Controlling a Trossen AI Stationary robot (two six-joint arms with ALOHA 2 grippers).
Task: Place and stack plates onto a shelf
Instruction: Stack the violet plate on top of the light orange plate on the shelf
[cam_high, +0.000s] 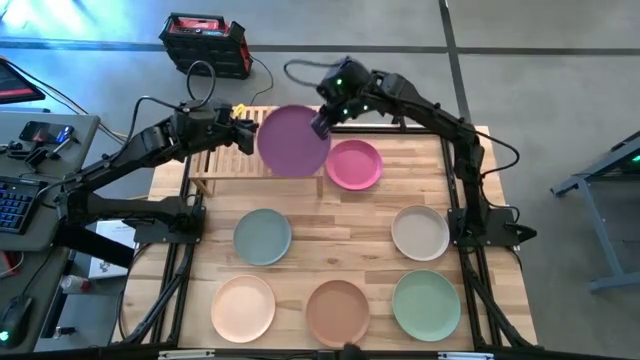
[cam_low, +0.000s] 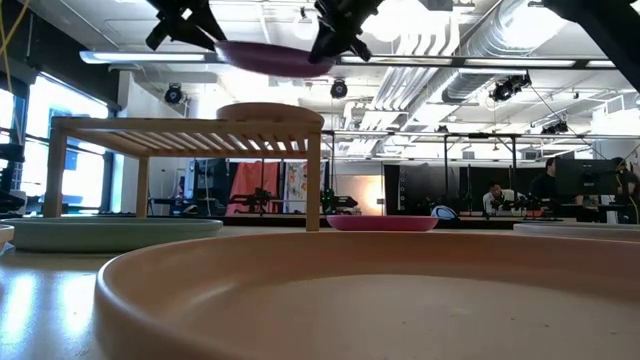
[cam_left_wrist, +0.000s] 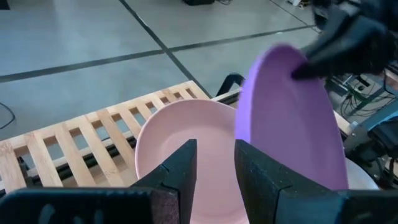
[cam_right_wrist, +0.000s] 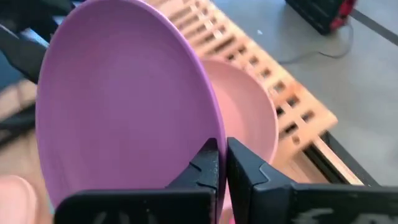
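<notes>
The purple plate (cam_high: 292, 141) looks like smooth matt plastic with no sheen, as does the pale pink plate (cam_left_wrist: 180, 149) lying on the shelf (cam_high: 222, 165) beneath it. The shelf is pale, unvarnished-looking wood in parallel slats with a dull finish. Beside the shelf, the worktop (cam_high: 340, 215) is butcher-block wood, smooth with a faint satin shine. The right gripper's fingers (cam_right_wrist: 208, 171) pinching the purple plate's rim look like hard black matt plastic.

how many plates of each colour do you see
purple plate: 1
magenta plate: 1
pale pink plate on the shelf: 1
grey-teal plate: 1
cream plate: 1
peach plate: 1
brown plate: 1
mint green plate: 1
total: 8
</notes>
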